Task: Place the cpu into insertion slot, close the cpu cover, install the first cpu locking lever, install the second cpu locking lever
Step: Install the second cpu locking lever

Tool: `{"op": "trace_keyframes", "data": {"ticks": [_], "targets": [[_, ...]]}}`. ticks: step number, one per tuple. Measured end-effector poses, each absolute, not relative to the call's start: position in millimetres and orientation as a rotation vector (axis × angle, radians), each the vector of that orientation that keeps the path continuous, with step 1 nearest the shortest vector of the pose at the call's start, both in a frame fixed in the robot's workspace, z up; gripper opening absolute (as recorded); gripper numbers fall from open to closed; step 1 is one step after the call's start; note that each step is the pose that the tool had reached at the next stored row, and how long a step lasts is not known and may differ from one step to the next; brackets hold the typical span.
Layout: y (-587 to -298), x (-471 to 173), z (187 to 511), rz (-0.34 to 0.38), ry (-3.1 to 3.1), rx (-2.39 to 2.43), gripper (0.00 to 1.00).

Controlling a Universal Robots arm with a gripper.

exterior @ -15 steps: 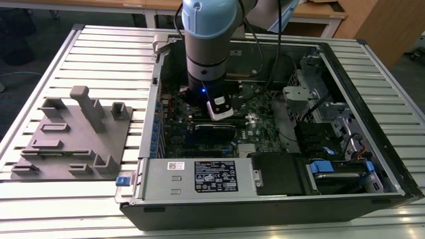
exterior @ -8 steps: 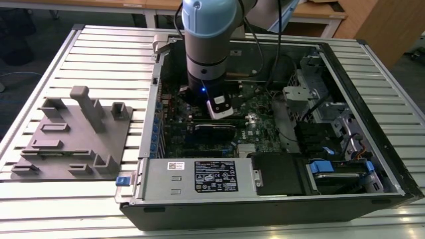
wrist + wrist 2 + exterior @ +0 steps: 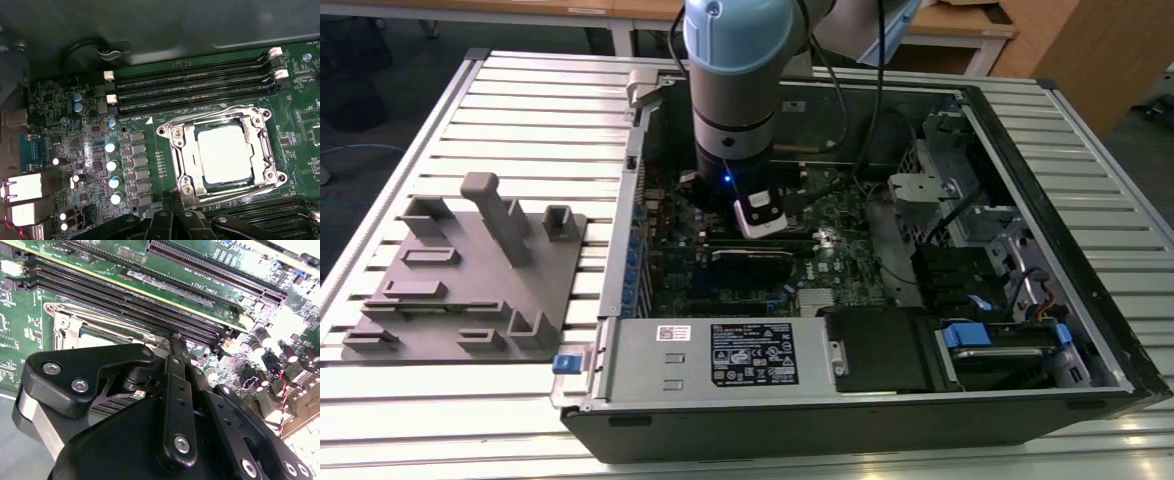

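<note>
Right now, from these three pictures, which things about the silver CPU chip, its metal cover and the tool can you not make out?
- Whether the tool is open or shut: in the second wrist view its own black body hides the tips.
- Most of the silver-rimmed square socket in that view, hidden by the tool.
- The socket in the exterior view: the grey arm stands before it.
- Whether the thin silver metal cover frame is latched over the dull silver square chip.
</note>
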State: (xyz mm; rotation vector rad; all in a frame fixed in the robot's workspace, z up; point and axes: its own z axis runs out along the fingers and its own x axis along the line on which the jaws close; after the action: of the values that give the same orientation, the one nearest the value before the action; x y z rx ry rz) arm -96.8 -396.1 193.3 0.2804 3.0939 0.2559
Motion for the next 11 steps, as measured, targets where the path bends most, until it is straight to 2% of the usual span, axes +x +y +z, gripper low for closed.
{"op": "trace_keyframes", "data": {"ticks": [11], "targets": [[-396.1, -96.9, 215.2, 0.256, 3.094, 0.281, 0.1]]}}
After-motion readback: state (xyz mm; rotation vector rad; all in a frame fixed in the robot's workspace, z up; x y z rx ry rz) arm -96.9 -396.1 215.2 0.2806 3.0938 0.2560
